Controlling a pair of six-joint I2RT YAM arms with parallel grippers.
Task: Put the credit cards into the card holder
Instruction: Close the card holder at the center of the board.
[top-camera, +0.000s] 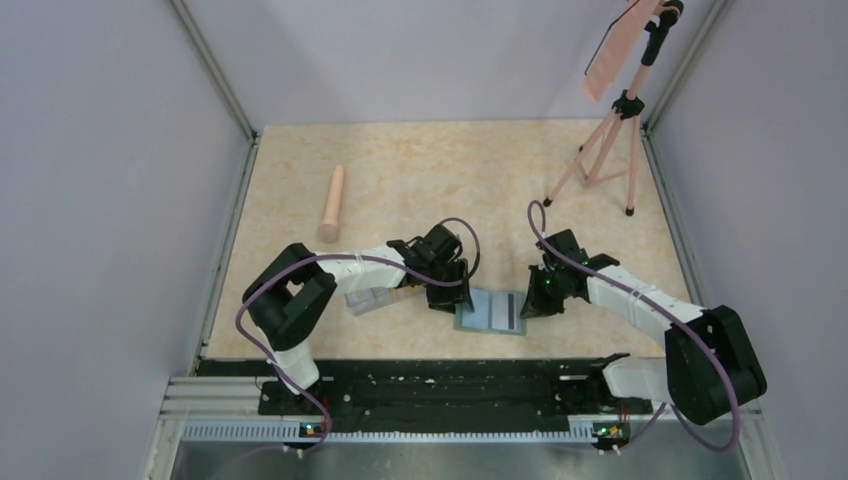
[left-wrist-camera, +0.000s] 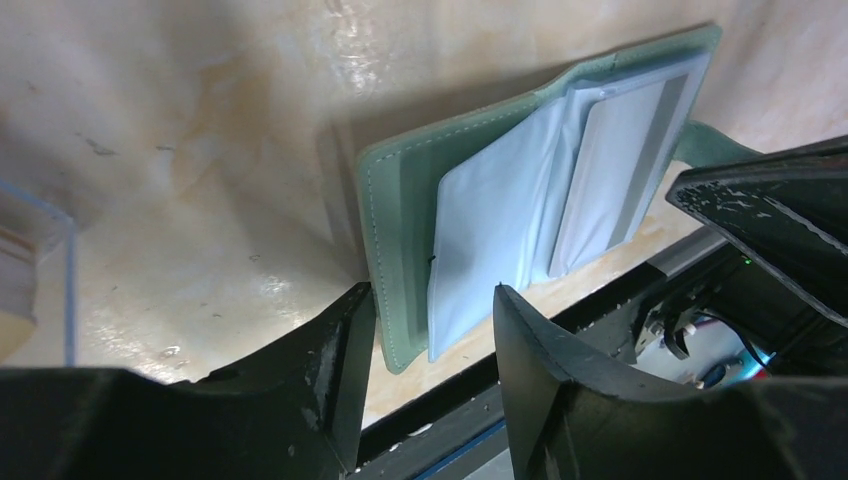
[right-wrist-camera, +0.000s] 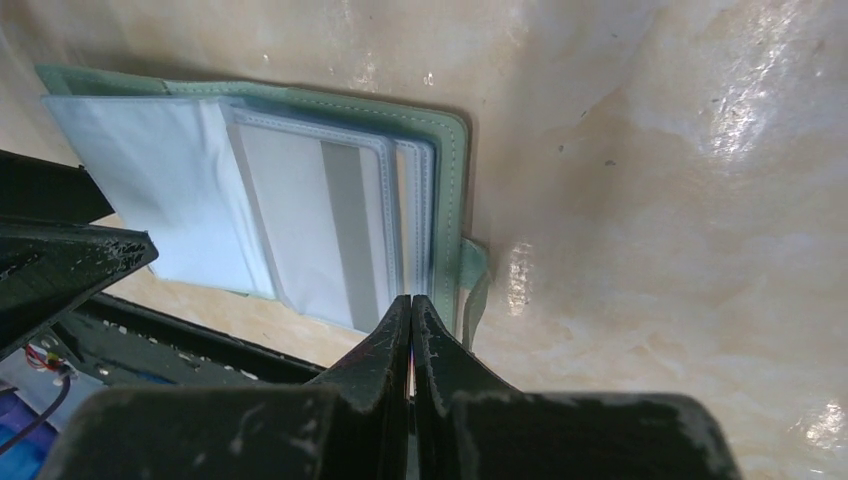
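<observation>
The card holder (top-camera: 490, 312) lies open near the table's front edge, its green cover (left-wrist-camera: 400, 225) down and its pale blue pocket pages (left-wrist-camera: 500, 215) up. One whitish credit card (right-wrist-camera: 310, 220) with a grey stripe sits inside a see-through pocket on the right-hand page. My left gripper (left-wrist-camera: 430, 335) is open, and the holder's near left corner lies between its fingertips. Over the holder's right edge, beside the snap tab (right-wrist-camera: 475, 270), my right gripper (right-wrist-camera: 411, 300) is shut with nothing visible between its fingers.
A clear plastic box (top-camera: 370, 300) lies just left of the left gripper; I cannot make out what is in it. A wooden peg (top-camera: 333, 203) lies at the back left. A pink tripod (top-camera: 605, 150) stands at the back right. The black base rail (top-camera: 440, 385) runs just below the holder.
</observation>
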